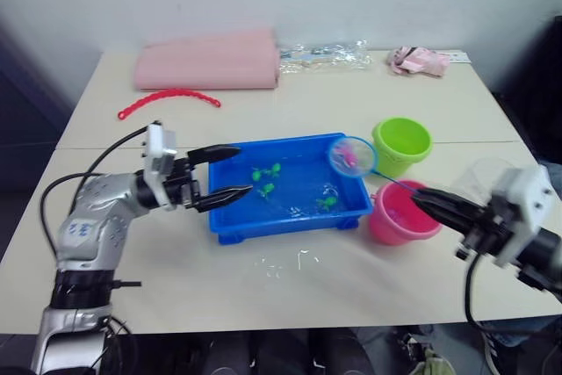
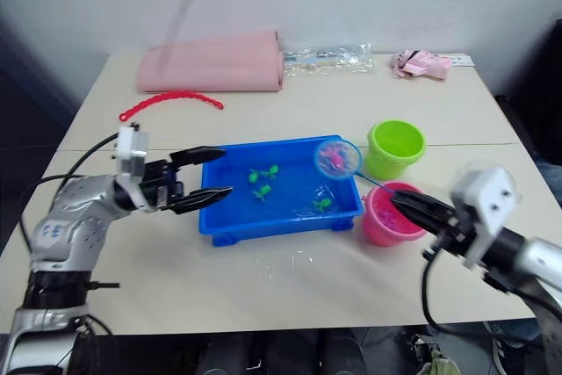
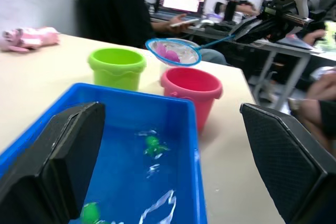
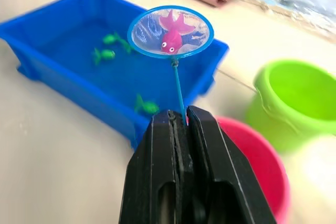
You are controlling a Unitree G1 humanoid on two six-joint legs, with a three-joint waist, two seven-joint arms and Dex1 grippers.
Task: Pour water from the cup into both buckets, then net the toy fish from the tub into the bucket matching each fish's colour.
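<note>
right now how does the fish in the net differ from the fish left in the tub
The fish in the net is pink; the fish in the tub are green. The netted one is lifted above the tub's far right corner, held by the right pincer shut on the net's handle; the green ones lie in the water. It is one fish; at least three green ones remain. All are tiny toy fish.

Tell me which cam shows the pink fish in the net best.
Right wrist view: the pink fish lies inside the net hoop, seen face-on with tail and eye visible, held up by the right claw. Both eye views show a small pink blob in the hoop over the tub's corner. Left wrist view catches it from the side, partly hidden.
</note>
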